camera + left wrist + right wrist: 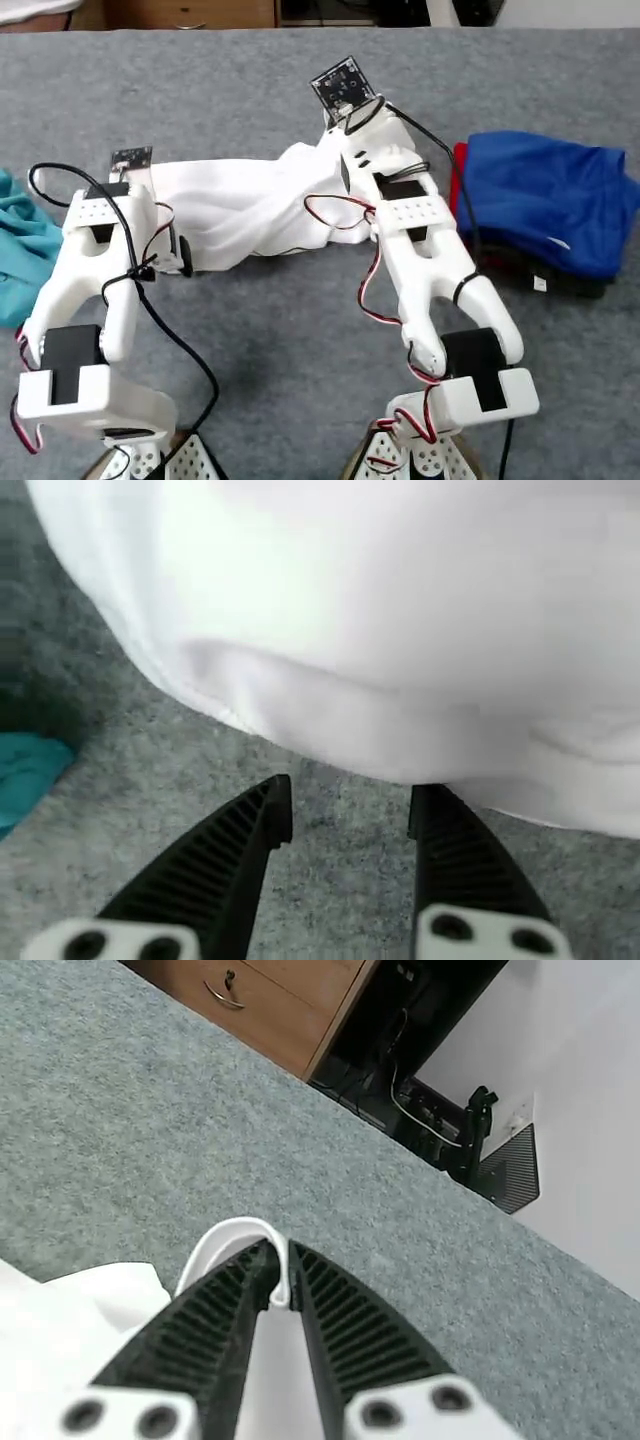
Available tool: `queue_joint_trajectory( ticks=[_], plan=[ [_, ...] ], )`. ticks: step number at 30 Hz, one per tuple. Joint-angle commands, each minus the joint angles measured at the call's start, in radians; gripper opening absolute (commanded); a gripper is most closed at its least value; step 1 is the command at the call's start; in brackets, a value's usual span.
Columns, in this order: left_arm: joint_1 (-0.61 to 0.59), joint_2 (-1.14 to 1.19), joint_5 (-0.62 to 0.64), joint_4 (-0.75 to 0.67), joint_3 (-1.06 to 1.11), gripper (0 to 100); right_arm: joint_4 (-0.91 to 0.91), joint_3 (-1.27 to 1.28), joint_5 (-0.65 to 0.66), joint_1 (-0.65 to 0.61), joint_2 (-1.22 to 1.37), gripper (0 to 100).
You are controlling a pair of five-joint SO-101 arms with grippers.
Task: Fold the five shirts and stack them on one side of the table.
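The white shirt [250, 205] is lying crumpled across the middle of the grey surface [300, 340], stretching between the two arms. The right gripper [280, 1260] is clenching a fold of the white shirt near its far end, with the cloth bunching up around the shut jaws. The left gripper [352, 800] is hanging released, jaws spread and grasping nothing, just beside the shirt's near hem over bare surface. A blue shirt [545, 200] is sitting on top of a pile [570, 283] at the right edge. A teal shirt [20, 250] is lying loose at the left edge.
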Motion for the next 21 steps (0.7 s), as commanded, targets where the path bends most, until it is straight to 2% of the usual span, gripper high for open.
queue_joint_trajectory(
  ticks=[1, 6, 16, 21],
  plan=[
    [0.000, -0.007, -0.003, -0.021, -0.078, 20, 0.003, -0.061, -0.008, -0.028, -0.004, 0.2],
    [0.040, -0.004, -0.014, 0.017, -0.118, 20, 0.005, -0.058, -0.008, -0.039, -0.004, 0.2],
    [0.046, 0.073, 0.012, -0.272, -0.146, 20, 0.031, -0.061, -0.009, -0.050, -0.004, 0.2],
    [0.041, 0.225, 0.038, -0.287, -0.301, 20, 0.031, -0.059, -0.009, -0.050, -0.004, 0.2]
  ],
)
